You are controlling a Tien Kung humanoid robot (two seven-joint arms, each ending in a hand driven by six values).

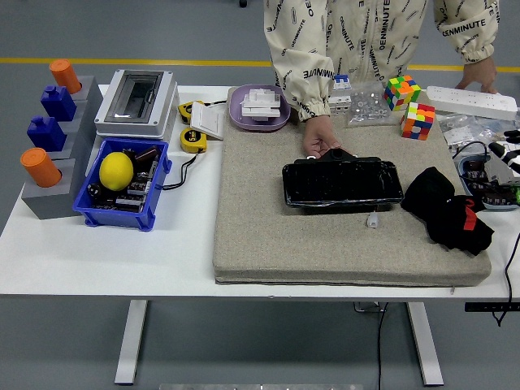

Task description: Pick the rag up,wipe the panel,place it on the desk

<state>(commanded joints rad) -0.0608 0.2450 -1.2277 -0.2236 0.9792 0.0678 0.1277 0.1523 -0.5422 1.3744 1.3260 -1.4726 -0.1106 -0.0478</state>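
White table: blue bin (159, 180) holds lemon (116, 171); right hand (512, 153) state unclear.

Around the mat (325, 236), counted by kind: two orange cylinders (65, 75) and two blue blocks (57, 103) far to its left; one lemon (116, 171) in one blue bin (158, 183) to its left; two tape measures (193, 140) by its far-left corner; two cubes (418, 120) at its far-right corner; one panel (342, 184) and one rag (446, 211) on it.
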